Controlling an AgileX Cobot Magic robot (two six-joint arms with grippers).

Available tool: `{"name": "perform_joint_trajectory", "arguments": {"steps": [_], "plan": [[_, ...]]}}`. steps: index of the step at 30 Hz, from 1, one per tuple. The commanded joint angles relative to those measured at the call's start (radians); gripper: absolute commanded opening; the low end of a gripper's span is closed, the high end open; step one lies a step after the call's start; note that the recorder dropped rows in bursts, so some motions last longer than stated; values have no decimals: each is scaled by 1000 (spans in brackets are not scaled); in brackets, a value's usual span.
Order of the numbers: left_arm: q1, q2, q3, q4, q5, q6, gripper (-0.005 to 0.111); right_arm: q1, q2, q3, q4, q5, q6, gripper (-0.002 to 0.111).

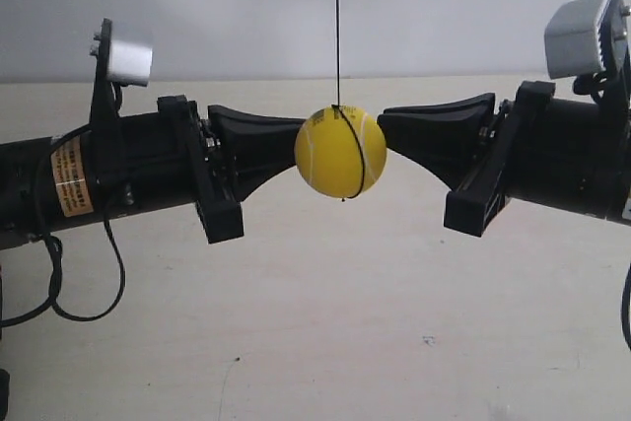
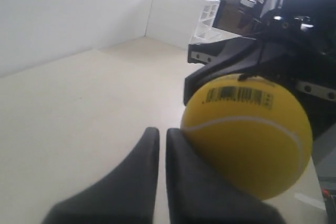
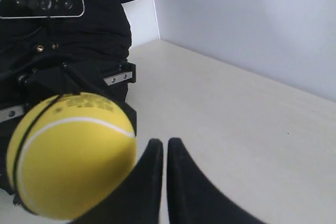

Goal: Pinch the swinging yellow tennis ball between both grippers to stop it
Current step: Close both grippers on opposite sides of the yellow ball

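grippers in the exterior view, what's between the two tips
The yellow tennis ball, hanging on its black string, pressed between the gripper at the exterior view's left and the gripper at the exterior view's right.

The yellow tennis ball (image 1: 330, 160) looks smooth and matt; the table (image 1: 325, 332) is matt, faintly speckled.

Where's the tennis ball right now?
Exterior view, mid-frame: the yellow tennis ball hangs on its string above the table, touching the end effector at the view's left and the end effector at the view's right.
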Motion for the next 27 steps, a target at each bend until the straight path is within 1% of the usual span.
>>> {"name": "perform_joint_trajectory", "arguments": {"steps": [1,4,7,13,21,25,27], "plan": [[-4,-1,-4,89,-78,1,5,2,-10,-4,-35,-17,15,0],[-4,-3,0,92,-107,-4,5,2,-10,-4,-64,-30,27,0],[-4,-11,0,95,-107,-17,5,2,-10,-4,-79,-32,32,0],[-4,-29,16,163,-103,-33,5,2,-10,-4,-78,-30,32,0],[28,-79,54,166,-102,-33,5,2,-10,-4,-81,-26,34,0],[28,-90,56,159,-92,-33,5,2,-10,-4,-81,-26,34,0],[28,-90,56,135,-56,-33,5,2,-10,-4,-81,-26,42,0]]}}
